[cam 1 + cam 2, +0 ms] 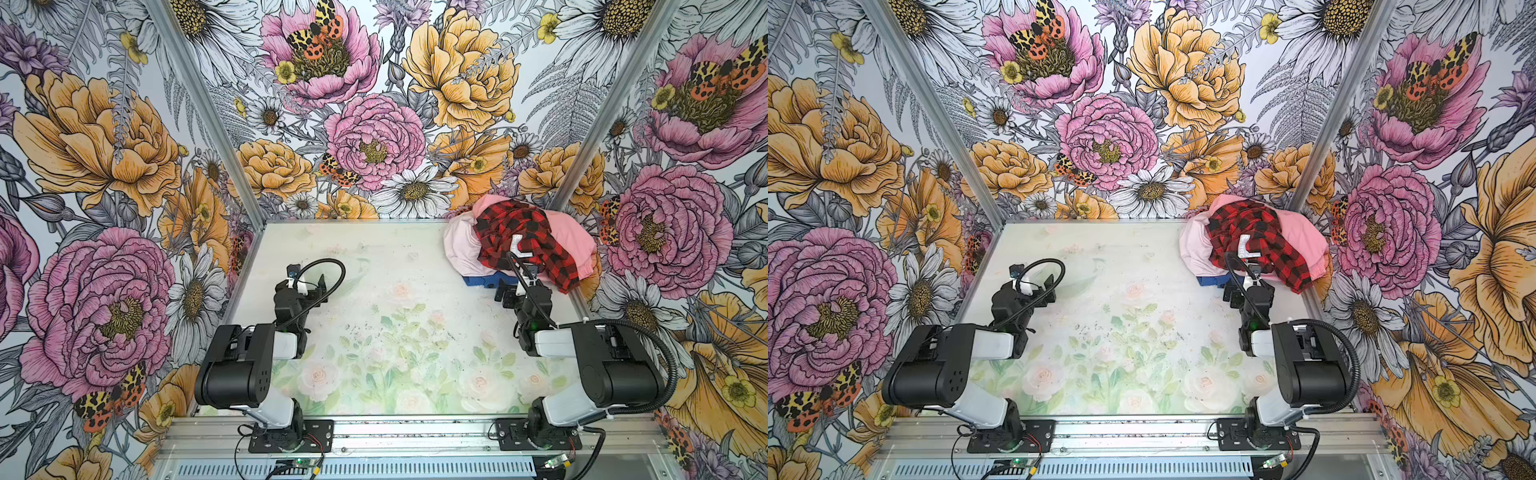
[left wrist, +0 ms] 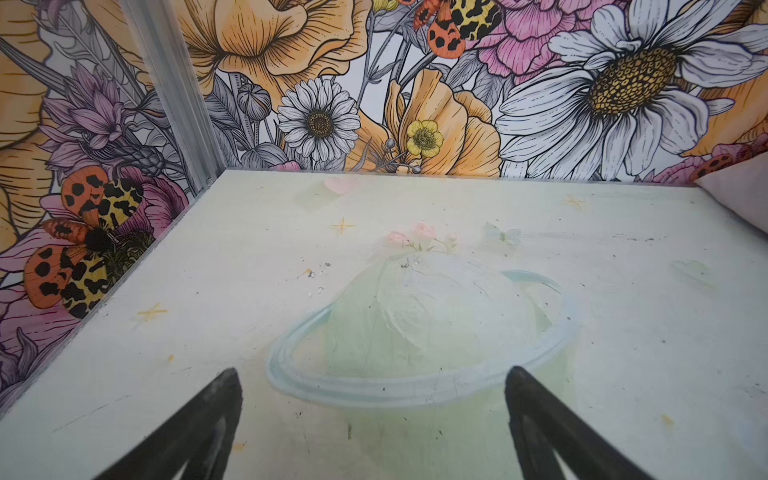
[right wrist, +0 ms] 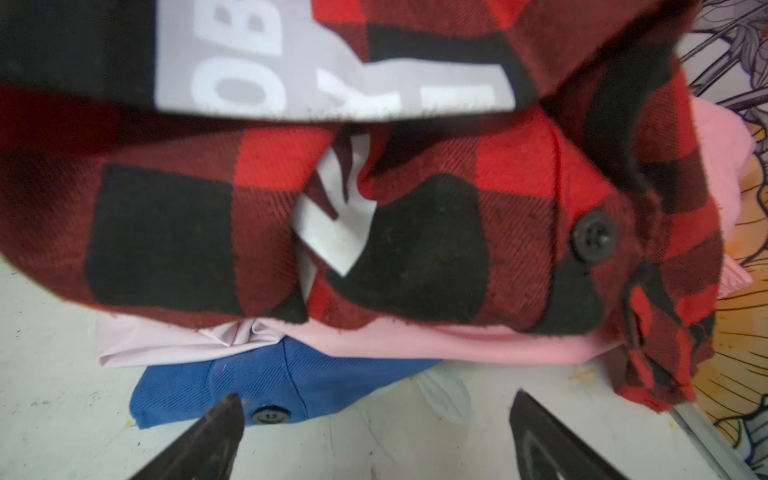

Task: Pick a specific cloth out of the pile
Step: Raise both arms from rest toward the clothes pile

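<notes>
The pile [image 1: 569, 241] fills the table's [image 1: 395, 257] 1 o'clock corner. The blue cloth [image 3: 249, 382] lies at the bottom. Only a buttoned edge pokes out at the pile's 7 o'clock, under a pale pink garment [image 1: 459, 245], a salmon pink garment [image 3: 436, 345] and the plaid garment [image 1: 523, 241] on top. The right hand [image 3: 374, 403] hovers at that edge, fingers apart, one tip over the blue fabric. The left hand [image 2: 374, 374], fingers apart and empty, is over bare table at 9 o'clock.

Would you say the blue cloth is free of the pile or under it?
Under it: only a corner of the blue cloth shows beneath the pink and plaid pile.
</notes>
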Controlling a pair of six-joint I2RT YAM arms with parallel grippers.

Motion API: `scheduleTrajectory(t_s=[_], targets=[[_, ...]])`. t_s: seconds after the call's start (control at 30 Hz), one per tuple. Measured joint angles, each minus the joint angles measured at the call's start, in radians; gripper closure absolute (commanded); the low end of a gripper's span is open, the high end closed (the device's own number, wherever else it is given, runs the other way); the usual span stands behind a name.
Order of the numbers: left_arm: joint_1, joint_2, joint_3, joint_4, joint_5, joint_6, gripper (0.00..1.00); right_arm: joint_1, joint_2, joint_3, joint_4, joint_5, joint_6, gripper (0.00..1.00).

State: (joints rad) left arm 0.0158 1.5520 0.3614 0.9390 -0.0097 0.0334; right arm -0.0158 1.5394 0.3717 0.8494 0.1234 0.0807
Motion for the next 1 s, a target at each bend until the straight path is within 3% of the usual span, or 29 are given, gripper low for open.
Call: scheduleTrajectory(t_s=[0.77,0.87,1.0], targets=[[0.048,0.0,0.0,0.0,0.089,-0.027,0.01,0.0,0.0,0.0,0.0,0.0,0.0,0.01],[0.039,-0.033,0.0,-0.034,0.057,-0.027,0.01,0.0,-0.032,-0.005,-0.016,0.001,0.0,0.01],[-0.051,-0.233,0.031,-0.224,-0.095,-0.029,0.01,0.004,-0.232,-0.019,-0.117,0.004,0.012,0.05]])
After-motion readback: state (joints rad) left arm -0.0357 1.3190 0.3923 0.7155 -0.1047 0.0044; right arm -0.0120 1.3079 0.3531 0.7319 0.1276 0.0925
